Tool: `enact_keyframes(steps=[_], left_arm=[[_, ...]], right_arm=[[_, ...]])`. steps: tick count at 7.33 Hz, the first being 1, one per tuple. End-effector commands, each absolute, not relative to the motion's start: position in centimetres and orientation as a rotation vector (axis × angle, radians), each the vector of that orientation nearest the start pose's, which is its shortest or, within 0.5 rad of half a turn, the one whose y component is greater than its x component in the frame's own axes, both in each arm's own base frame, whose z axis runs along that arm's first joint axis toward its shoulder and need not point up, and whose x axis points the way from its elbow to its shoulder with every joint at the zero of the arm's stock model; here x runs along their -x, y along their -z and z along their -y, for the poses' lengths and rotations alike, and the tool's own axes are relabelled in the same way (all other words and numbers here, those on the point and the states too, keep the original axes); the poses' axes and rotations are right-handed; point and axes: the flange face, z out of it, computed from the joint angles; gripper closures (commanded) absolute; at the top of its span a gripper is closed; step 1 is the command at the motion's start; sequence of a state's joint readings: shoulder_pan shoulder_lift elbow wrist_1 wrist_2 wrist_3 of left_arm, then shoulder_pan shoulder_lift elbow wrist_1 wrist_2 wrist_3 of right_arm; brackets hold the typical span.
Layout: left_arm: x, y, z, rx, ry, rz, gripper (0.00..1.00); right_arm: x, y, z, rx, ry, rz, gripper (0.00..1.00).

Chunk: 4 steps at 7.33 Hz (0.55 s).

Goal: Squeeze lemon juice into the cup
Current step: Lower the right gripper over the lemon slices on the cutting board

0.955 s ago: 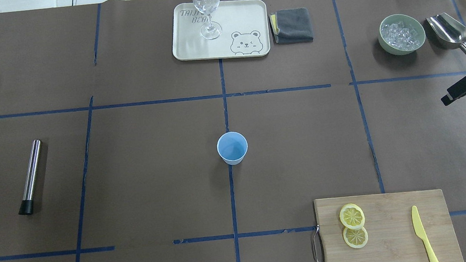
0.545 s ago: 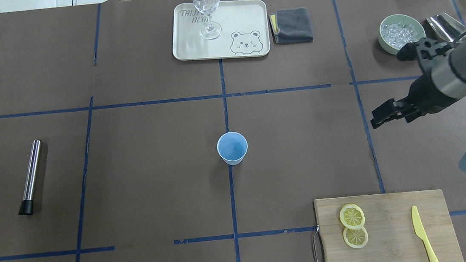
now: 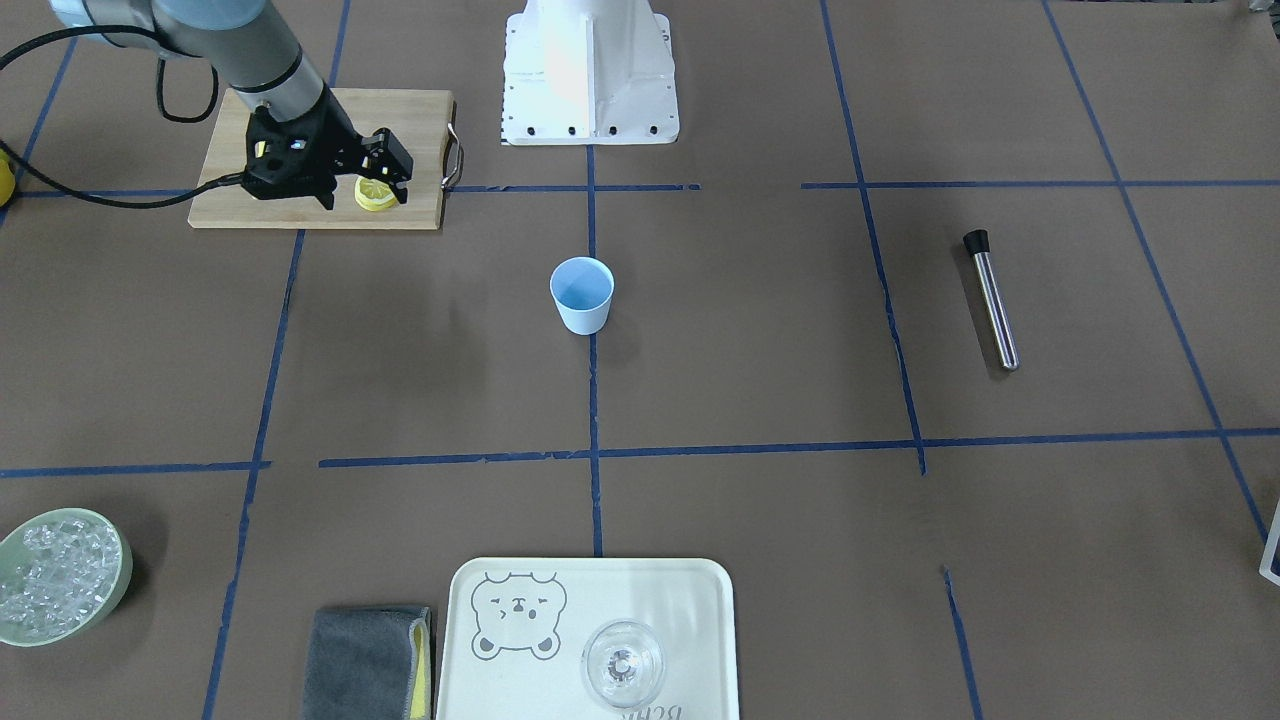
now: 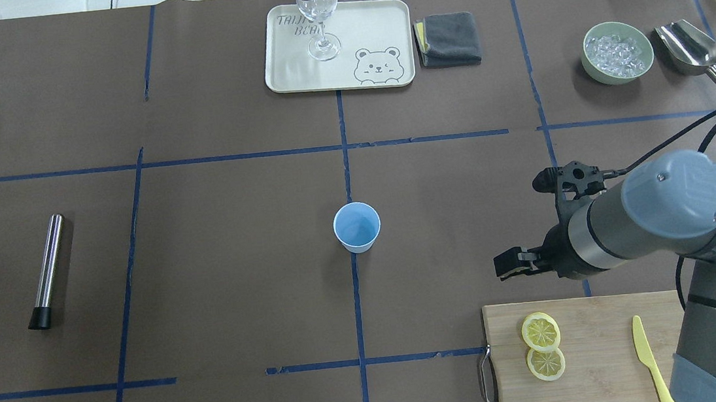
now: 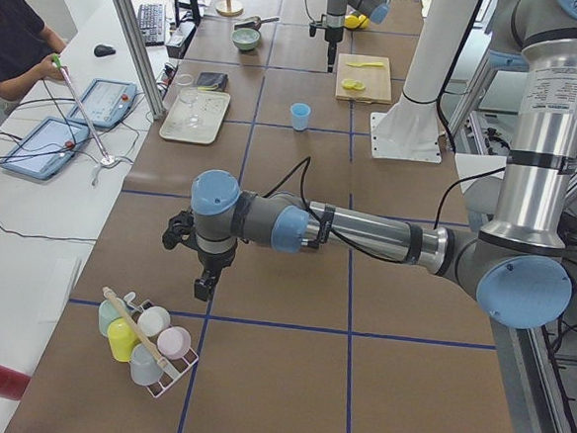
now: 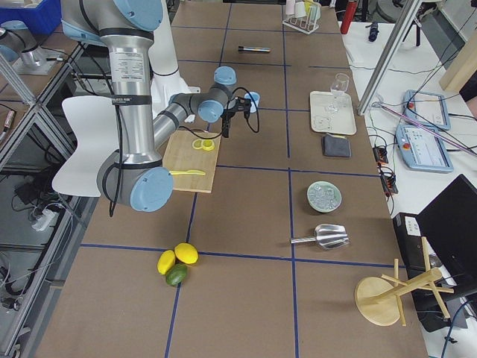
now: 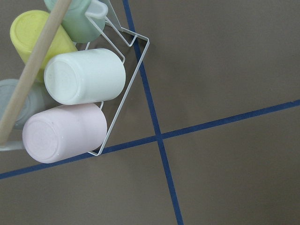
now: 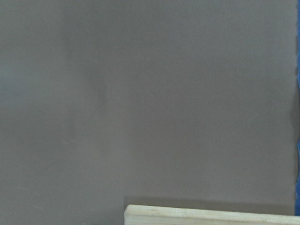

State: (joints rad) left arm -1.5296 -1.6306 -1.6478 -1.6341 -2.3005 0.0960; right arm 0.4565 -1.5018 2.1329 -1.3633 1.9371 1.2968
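Two yellow lemon slices (image 4: 540,332) lie overlapping on the wooden cutting board (image 4: 608,347) at the near right; one also shows in the front view (image 3: 375,196). The light blue cup (image 4: 356,226) stands upright and empty at the table's middle, also in the front view (image 3: 581,293). My right gripper (image 4: 510,264) hovers above the table just past the board's far edge, near the slices; its jaws look open and empty in the front view (image 3: 362,180). My left gripper (image 5: 204,288) shows only in the exterior left view, beside a mug rack; I cannot tell its state.
A yellow knife (image 4: 649,357) lies on the board's right side. At the back stand a tray (image 4: 374,28) with a clear glass (image 4: 317,8), a grey cloth (image 4: 449,38), a green bowl of ice (image 4: 617,52) and a metal scoop (image 4: 691,49). A steel muddler (image 4: 48,270) lies at left.
My right arm has swung in from the table's right edge, leftward and toward the robot, and its gripper is now by the cutting board's far edge. Cup and lemon slices have not moved.
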Motion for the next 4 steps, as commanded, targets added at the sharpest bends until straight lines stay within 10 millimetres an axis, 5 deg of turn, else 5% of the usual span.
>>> enact_keyframes(steps=[1, 4], left_arm=[[4.1, -58.1, 52.8, -0.218, -0.213, -0.761, 0.00], [4.1, -57.4, 52.8, -0.228, -0.218, -0.773, 0.00]], right_arm=[[40.1, -36.1, 26.8, 0.024, -0.012, 0.845, 0.00], [42.1, -38.1, 23.3, 0.018, -0.099, 0.776, 0.00]])
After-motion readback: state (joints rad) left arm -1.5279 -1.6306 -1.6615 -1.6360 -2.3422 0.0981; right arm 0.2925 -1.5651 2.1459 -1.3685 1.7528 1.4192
